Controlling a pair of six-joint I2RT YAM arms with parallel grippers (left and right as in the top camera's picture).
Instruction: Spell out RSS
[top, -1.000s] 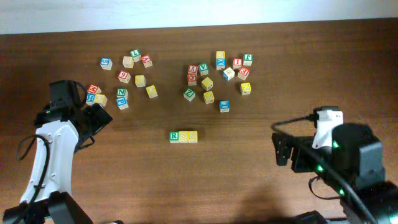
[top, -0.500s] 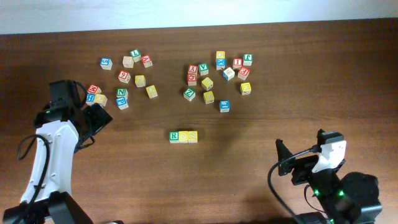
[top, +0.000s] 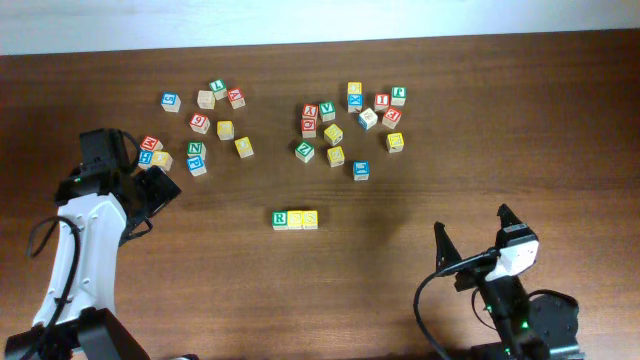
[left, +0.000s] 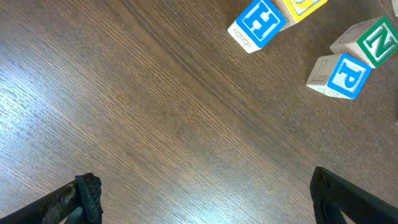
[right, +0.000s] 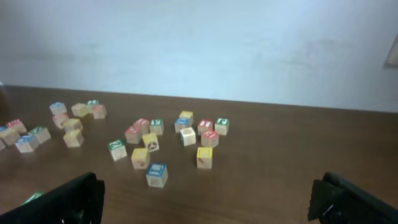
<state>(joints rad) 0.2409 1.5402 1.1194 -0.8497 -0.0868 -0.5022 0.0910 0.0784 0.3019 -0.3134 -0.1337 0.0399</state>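
Note:
Three letter blocks stand touching in a row at the table's middle: a green R block (top: 280, 219), a yellow S block (top: 295, 219) and a second yellow S block (top: 310, 219). My left gripper (top: 160, 190) is open and empty at the left, over bare wood (left: 199, 199). My right gripper (top: 472, 235) is open and empty at the front right, raised and level, looking across the table (right: 205, 196). Neither gripper touches a block.
Several loose letter blocks lie in a left cluster (top: 205, 125) and a right cluster (top: 350, 125) at the back. A blue H block (left: 257, 22) and a blue P block (left: 339, 74) lie ahead of my left gripper. A pale wall (right: 199, 43) stands behind the table.
My right arm has pulled back toward the front edge and its gripper has tilted up to face across the table. The left arm and the blocks have not moved.

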